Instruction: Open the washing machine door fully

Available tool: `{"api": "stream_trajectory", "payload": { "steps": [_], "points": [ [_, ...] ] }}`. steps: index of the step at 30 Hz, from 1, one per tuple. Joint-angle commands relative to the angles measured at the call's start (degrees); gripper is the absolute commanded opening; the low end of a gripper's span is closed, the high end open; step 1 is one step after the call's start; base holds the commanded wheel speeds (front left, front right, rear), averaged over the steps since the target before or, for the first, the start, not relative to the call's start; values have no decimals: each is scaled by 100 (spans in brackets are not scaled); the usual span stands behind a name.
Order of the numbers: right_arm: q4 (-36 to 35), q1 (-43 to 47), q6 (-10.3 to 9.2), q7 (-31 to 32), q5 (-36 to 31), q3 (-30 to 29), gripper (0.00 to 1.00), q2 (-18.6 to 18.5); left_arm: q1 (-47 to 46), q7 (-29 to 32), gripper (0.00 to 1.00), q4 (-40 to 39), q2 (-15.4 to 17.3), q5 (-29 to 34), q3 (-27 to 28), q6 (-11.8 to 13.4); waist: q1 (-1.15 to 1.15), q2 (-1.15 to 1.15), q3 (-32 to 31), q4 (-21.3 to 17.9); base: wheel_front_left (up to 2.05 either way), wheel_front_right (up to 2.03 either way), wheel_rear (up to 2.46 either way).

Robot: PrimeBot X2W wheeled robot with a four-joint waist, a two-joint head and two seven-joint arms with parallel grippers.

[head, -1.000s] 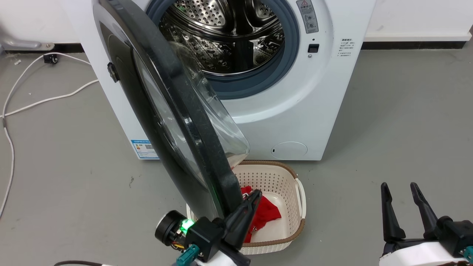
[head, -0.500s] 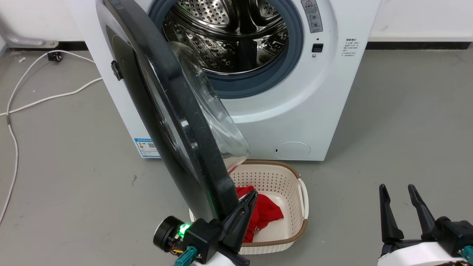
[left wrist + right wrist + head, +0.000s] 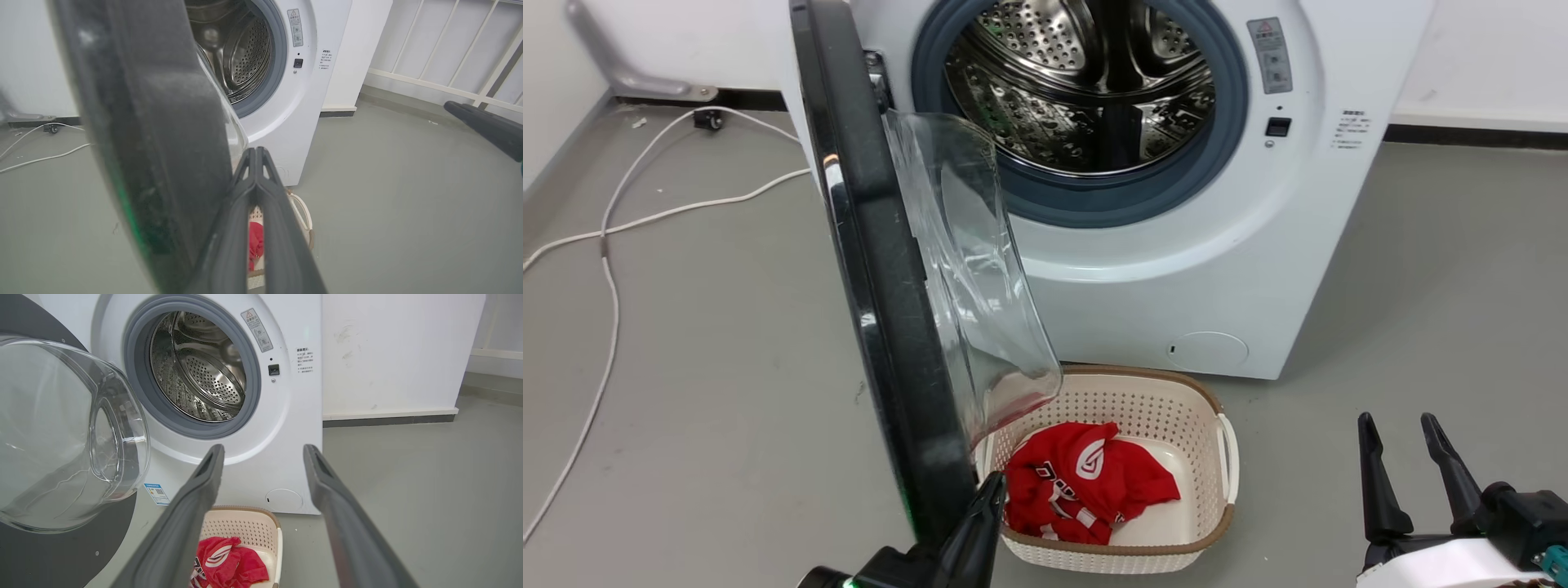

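Cream basket (image 3: 1127,396) beside open door (image 3: 882,269)

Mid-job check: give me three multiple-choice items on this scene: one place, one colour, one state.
1. Where does the cream perforated plastic basket stand?
A. On the grey floor before the big white washing machine
B. On a table
C. On top of the machine
2. What colour is the crumpled garment in it?
A. Blue
B. Red
C. Green
3. How is the round glossy-black door with the clear glass bowl?
A. Latched shut
B. Swung open
C. Lying on the floor
Answers: 1 A, it sits on the floor at the machine's foot; 2 B, the cloth is red with white print; 3 B, the perforated drum is exposed.
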Motion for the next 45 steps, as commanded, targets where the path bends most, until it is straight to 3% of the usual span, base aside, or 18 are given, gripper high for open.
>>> {"api": "stream_trajectory", "payload": {
  "steps": [1,10,19,21,33,45],
  "points": [
    [-32,61,-4,10,11,0,100,15,100,0,0,13,86,-30,148,128,0,0,-7,115,0,0,0],
    [-109,83,-4,87,6,27,100,14,308,-81,0,-139,328,-53,580,428,0,0,-7,537,0,0,0],
    [-193,85,-4,172,-11,76,100,13,290,-344,0,119,655,-465,1565,692,0,0,33,743,0,0,0],
    [-260,57,-4,198,-32,60,100,13,62,-482,0,365,820,-676,1969,647,0,0,116,799,0,0,0],
    [-400,-169,-3,292,-111,74,100,13,-840,-854,0,1643,1221,-1249,3011,264,0,0,466,725,0,0,0],
    [-396,-278,-4,310,-85,105,100,14,-1586,-904,0,2657,1396,-1196,3735,-110,0,0,619,598,0,0,0]
  ]
}}
